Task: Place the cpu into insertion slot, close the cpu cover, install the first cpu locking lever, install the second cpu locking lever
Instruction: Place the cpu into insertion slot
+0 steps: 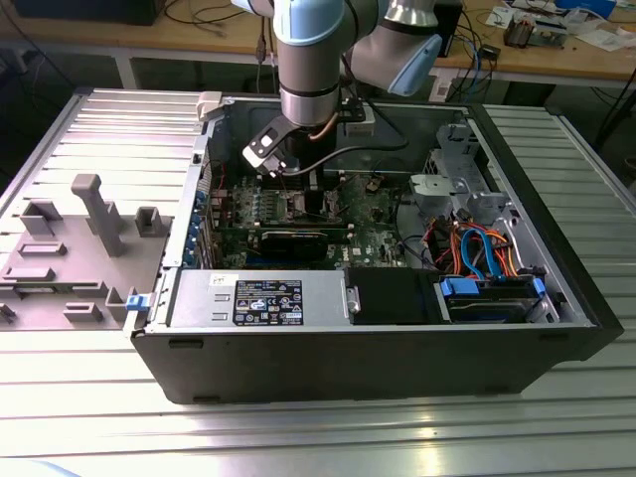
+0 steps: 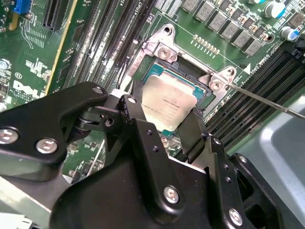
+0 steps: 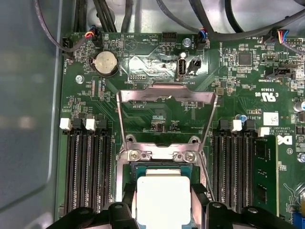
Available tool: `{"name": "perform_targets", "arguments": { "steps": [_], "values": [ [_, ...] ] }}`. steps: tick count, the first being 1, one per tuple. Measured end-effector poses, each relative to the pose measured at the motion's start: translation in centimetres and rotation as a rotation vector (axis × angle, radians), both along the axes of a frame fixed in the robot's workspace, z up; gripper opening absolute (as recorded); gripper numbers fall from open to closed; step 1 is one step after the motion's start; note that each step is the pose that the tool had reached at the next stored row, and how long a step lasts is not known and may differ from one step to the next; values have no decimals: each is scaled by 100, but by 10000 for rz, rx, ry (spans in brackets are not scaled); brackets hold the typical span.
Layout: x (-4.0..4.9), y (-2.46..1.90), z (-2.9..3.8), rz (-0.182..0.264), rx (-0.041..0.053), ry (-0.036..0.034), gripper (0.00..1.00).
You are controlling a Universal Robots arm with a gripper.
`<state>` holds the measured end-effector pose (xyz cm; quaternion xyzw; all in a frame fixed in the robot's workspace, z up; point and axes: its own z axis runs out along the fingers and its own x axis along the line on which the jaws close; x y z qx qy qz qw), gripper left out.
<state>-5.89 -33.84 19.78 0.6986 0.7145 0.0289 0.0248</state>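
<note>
An open black computer case [image 1: 378, 348] is set on a ribbed metal worktop [image 1: 298, 437], with wooden benches [image 1: 586, 65] behind. The flat silver square cpu [image 2: 169, 101] is pinched by the black tool [image 2: 164, 117] at the metal-rimmed insertion slot [image 2: 164, 50], its seating hidden.

On ribbed table [image 1: 298, 437]: computer case [image 1: 397, 353] (open)

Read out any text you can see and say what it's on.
Logo on the motherboard: Dell.
Other white lettering on the motherboard: too small to read.
Print on the cpu: too faint to read.
Label on the power supply: too small to read.
White sticker on the motherboard: too small to read.
</note>
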Motion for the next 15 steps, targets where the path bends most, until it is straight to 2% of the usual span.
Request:
{"name": "perform_targets", "arguments": {
  "steps": [15],
  "values": [
    [0, 1, 0, -264, -14, 2, 54]
  ]
}}
